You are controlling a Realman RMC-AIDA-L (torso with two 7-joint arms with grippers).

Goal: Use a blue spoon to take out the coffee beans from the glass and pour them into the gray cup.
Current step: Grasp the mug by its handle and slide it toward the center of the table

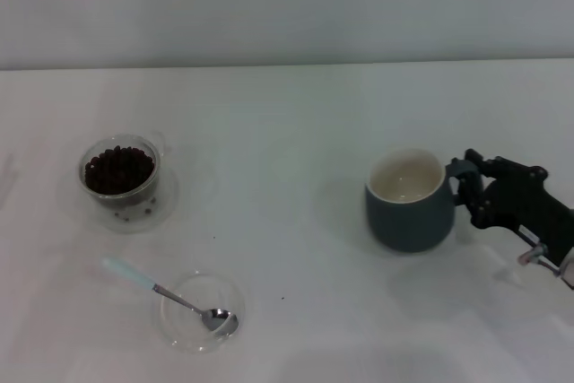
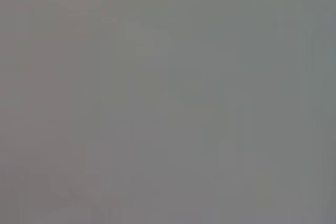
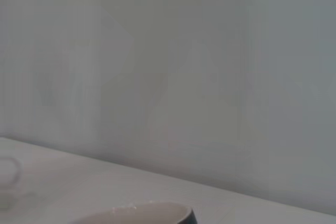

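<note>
Lying slanted in the head view, the blue spoon (image 1: 170, 295) points its pale handle up toward the left. Its shiny bowl rests in a clear round dish (image 1: 203, 312) near the front. The glass (image 1: 120, 172), full of dark coffee beans (image 1: 118, 169), stands upright at the left, well apart from the gray cup (image 1: 410, 200). Bare white table (image 1: 287, 123) lies between them. The right gripper (image 1: 468, 187) pinches the cup's handle. The left wrist view shows only gray. The right wrist view shows the cup's rim (image 3: 142, 214), the table and a wall.
</note>
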